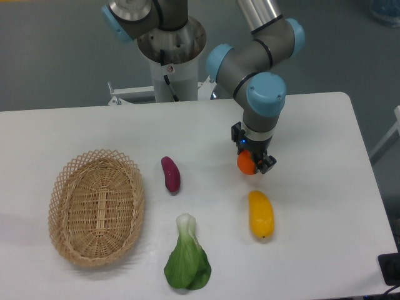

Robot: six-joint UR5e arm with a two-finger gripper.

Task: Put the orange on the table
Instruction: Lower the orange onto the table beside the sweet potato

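The orange (pixel 247 164) is a small round bright-orange fruit held between the fingers of my gripper (pixel 252 162), right of the middle of the white table (pixel 312 125). The gripper points down and is shut on the orange. Its black fingers hide part of the fruit. I cannot tell whether the orange touches the tabletop or hangs just above it. The elongated yellow-orange fruit (pixel 260 214) lies on the table a little in front of the gripper.
An oval wicker basket (pixel 97 207) stands at the front left. A purple eggplant-like vegetable (pixel 170 174) lies left of the gripper. A green leafy bok choy (pixel 187 262) lies near the front edge. The arm's base (pixel 170 50) stands behind the table.
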